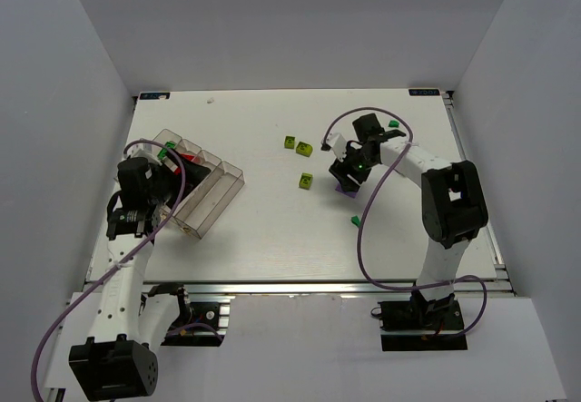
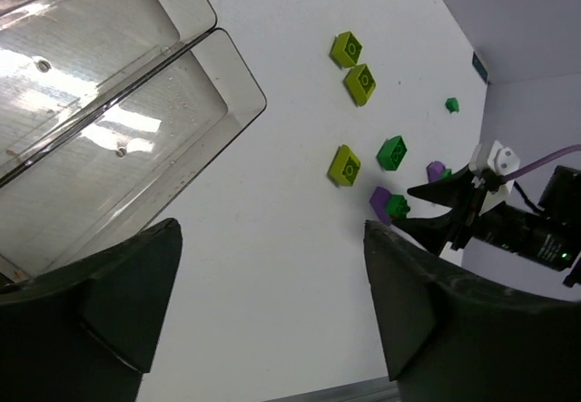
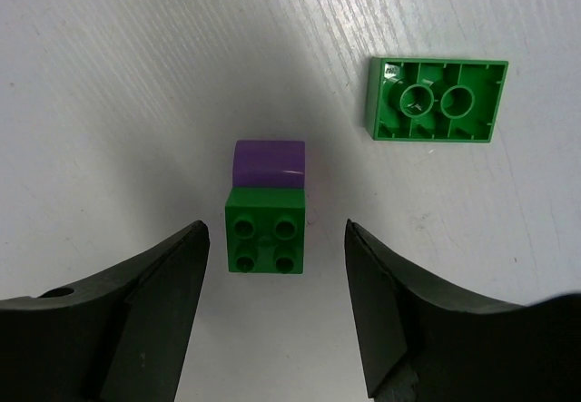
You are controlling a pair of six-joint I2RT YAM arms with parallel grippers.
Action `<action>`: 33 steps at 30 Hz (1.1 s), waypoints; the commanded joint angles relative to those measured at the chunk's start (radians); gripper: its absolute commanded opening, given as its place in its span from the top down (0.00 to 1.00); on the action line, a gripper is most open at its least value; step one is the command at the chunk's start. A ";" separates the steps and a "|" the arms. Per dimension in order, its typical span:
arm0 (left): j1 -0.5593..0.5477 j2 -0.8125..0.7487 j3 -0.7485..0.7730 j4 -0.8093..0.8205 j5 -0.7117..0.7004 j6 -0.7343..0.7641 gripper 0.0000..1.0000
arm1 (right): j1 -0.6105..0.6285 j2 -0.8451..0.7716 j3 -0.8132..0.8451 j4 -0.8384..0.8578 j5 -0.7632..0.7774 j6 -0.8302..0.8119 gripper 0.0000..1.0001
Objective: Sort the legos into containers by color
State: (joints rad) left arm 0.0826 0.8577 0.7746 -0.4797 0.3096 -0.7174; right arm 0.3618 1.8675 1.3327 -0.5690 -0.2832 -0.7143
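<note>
- The clear plastic divided tray (image 1: pixel 218 193) is set at an angle on the left side of the white table (image 1: pixel 272 239).
- The left gripper (image 2: pixel 272 275) is held over the tray's far end. Its fingers are spread wide and nothing is held between them.
- Two of the tray's long compartments are seen in the left wrist view, side by side with a thin wall between them.
- A red piece (image 1: pixel 191 159) and a green piece (image 1: pixel 168 154) are seen at the tray's far end. Both are partly hidden by the left arm, so the compartment cannot be told.
- The right gripper (image 3: pixel 277 239) is lowered over the right half of the table, fingers parted and nothing clamped.
- A small green four-stud square brick (image 3: pixel 265 232) lies studs-up on the table between the right fingers, with a gap on each side.
- A purple curved-top piece (image 3: pixel 268 163) is touching that brick's far edge.
- A green rectangular brick (image 3: pixel 436 100) lies flipped just beside them, hollow underside up, outside the fingers.
- A pair of yellow-green square bricks (image 2: pixel 360 83) lies close together mid-table. A third yellow-green square brick (image 2: pixel 344 165) lies apart from them, nearer the right gripper.
- A second purple piece (image 2: pixel 436 171) is seen by the right gripper in the left wrist view.
- A small green piece (image 1: pixel 393 123) lies beyond the right arm, and another small green bit (image 1: pixel 357 220) lies on the near side.
</note>
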 commanded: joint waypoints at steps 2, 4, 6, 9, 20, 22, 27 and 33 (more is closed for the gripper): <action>-0.003 -0.013 0.020 -0.028 -0.015 0.012 0.02 | 0.003 0.016 0.006 0.021 0.021 -0.004 0.34; -0.003 -0.008 0.029 -0.036 -0.027 0.015 0.02 | 0.002 0.016 0.005 0.021 0.019 -0.005 0.35; -0.003 -0.006 0.032 -0.043 -0.035 0.016 0.02 | 0.003 0.015 0.003 0.020 0.018 -0.005 0.36; -0.004 -0.002 0.035 -0.048 -0.044 0.012 0.02 | 0.003 0.009 -0.004 0.020 0.012 -0.007 0.36; -0.003 0.027 0.092 -0.077 -0.064 0.033 0.02 | 0.003 -0.014 -0.018 0.024 -0.010 -0.004 0.37; -0.004 0.033 0.103 -0.083 -0.069 0.036 0.02 | 0.003 -0.019 -0.020 0.026 -0.013 -0.001 0.36; -0.004 0.038 0.115 -0.085 -0.067 0.039 0.02 | 0.003 -0.028 -0.023 0.026 -0.020 0.006 0.34; -0.004 0.041 0.124 -0.096 -0.075 0.045 0.02 | 0.002 -0.034 -0.023 0.027 -0.020 0.006 0.32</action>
State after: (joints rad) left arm 0.0826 0.8978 0.8528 -0.5640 0.2485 -0.6884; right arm 0.3614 1.8801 1.3125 -0.5564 -0.2840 -0.7128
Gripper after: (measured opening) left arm 0.980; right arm 0.678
